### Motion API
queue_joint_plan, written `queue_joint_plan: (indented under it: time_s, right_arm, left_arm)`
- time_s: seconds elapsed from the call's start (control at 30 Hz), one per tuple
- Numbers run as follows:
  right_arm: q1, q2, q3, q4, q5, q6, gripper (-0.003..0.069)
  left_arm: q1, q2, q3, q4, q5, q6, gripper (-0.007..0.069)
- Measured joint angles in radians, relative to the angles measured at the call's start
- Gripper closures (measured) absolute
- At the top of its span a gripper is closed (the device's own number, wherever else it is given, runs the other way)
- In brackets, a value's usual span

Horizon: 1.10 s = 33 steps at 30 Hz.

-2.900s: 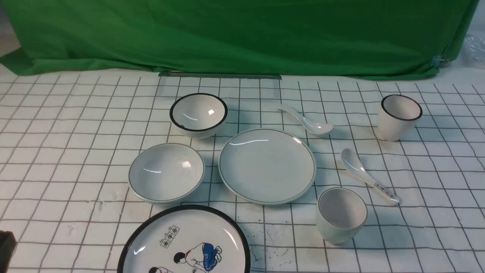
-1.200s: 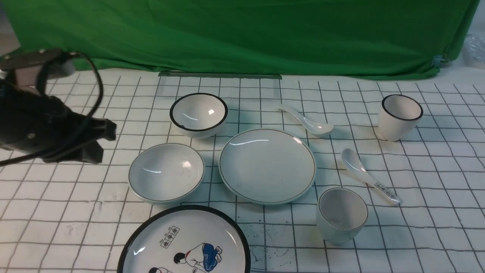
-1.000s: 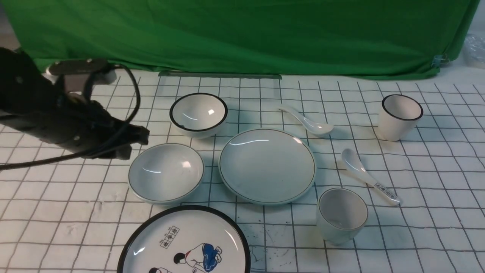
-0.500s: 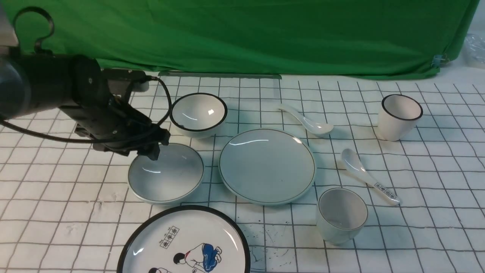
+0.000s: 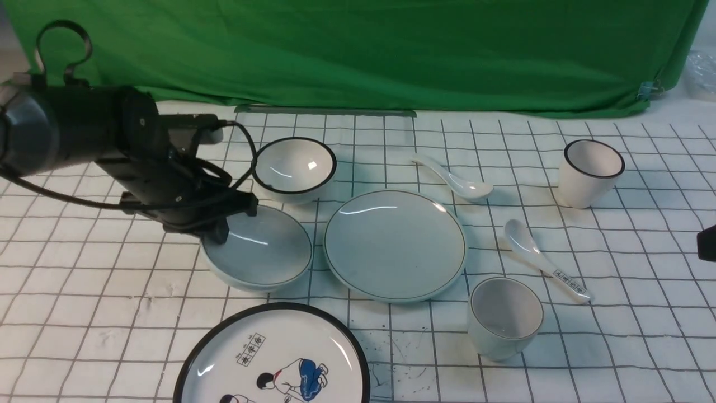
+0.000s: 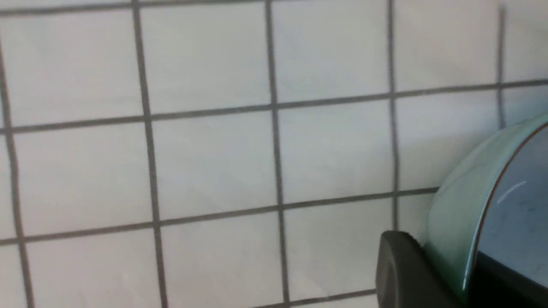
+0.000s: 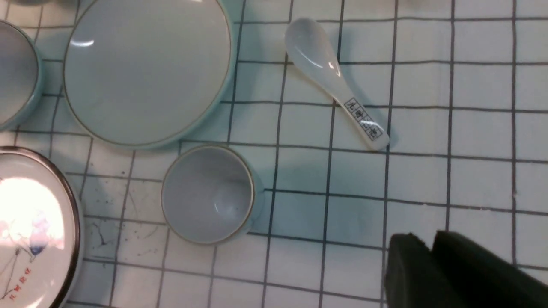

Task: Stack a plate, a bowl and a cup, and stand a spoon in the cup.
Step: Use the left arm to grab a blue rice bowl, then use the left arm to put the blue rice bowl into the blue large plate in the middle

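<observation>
The plate [image 5: 395, 244] lies in the middle of the table. The bowl [image 5: 263, 252] is just left of it, tilted with its left edge raised. My left gripper [image 5: 221, 224] is shut on the bowl's left rim; in the left wrist view the rim [image 6: 492, 192] sits between my fingers [image 6: 402, 273]. The cup [image 5: 505, 317] stands in front of the plate, to its right. The spoon [image 5: 453, 179] lies behind the plate. My right gripper [image 7: 428, 248] is part open and empty, above bare cloth to the right of the cup [image 7: 208, 194].
A black-rimmed bowl [image 5: 293, 167] stands behind the held bowl. A cartoon plate [image 5: 274, 358] lies at the front edge. A labelled spoon [image 5: 542, 260] lies right of the plate, and a taller black-rimmed cup [image 5: 590, 170] at back right. A green cloth hangs behind.
My left arm came in from the left, closed on the bowl's left rim, and the bowl has shifted right and tipped up. The right gripper's edge now shows at far right.
</observation>
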Motion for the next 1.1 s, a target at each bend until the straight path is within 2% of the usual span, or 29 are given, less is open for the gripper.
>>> queue_joint_plan:
  time_s: [0.07,0.1,0.17,0.23,0.3,0.37,0.4,0.5,0.6,0.63,0.73,0.87,0.97,1.1]
  right_arm:
    - [0.0,0.006,0.0,0.0,-0.014,-0.001,0.0544]
    - [0.0,0.012,0.0,0.0,-0.041,-0.01,0.0541]
    - [0.0,0.02,0.0,0.002,-0.055,-0.02,0.0539]
    - [0.0,0.045,0.0,0.031,-0.089,-0.05,0.0536]
    - [0.0,0.076,0.0,0.08,-0.102,-0.099,0.0534]
    - [0.0,0.102,0.0,0.118,-0.108,-0.144,0.0533]
    - [0.0,0.137,0.0,0.183,-0.109,-0.196,0.0527]
    - [0.009,0.183,-0.002,0.247,-0.11,-0.26,0.0516]
    - [0.049,0.246,-0.019,0.277,-0.114,-0.322,0.0494]
    - [0.094,0.281,-0.04,0.284,-0.12,-0.339,0.0475]
    - [0.153,0.32,-0.065,0.279,-0.127,-0.348,0.044]
    - [0.239,0.402,-0.115,0.263,-0.129,-0.348,0.0328]
    - [0.259,0.455,-0.126,0.229,-0.132,-0.341,0.0265]
    - [0.263,0.508,-0.129,0.122,-0.133,-0.266,0.023]
  left_arm:
    - [0.0,-0.015,-0.004,-0.027,0.005,0.021,0.0578]
    - [-0.004,-0.043,-0.005,-0.121,0.004,0.062,0.0578]
    - [-0.009,-0.061,-0.007,-0.182,-0.001,0.093,0.0578]
    - [-0.054,-0.086,-0.04,-0.335,-0.027,0.19,0.0578]
    - [-0.107,-0.073,-0.074,-0.394,-0.055,0.228,0.0578]
    - [-0.139,-0.052,-0.094,-0.406,-0.07,0.24,0.0578]
    - [-0.179,-0.006,-0.122,-0.416,-0.08,0.243,0.0578]
    - [-0.207,0.054,-0.145,-0.422,-0.083,0.249,0.0578]
    - [-0.221,0.128,-0.165,-0.423,-0.087,0.254,0.0578]
    - [-0.222,0.165,-0.174,-0.426,-0.093,0.255,0.0578]
    - [-0.222,0.19,-0.177,-0.43,-0.109,0.255,0.0578]
    - [-0.222,0.203,-0.183,-0.438,-0.146,0.262,0.0573]
    - [-0.225,0.213,-0.183,-0.44,-0.152,0.27,0.0556]
    - [-0.23,0.234,-0.185,-0.444,-0.155,0.285,0.0501]
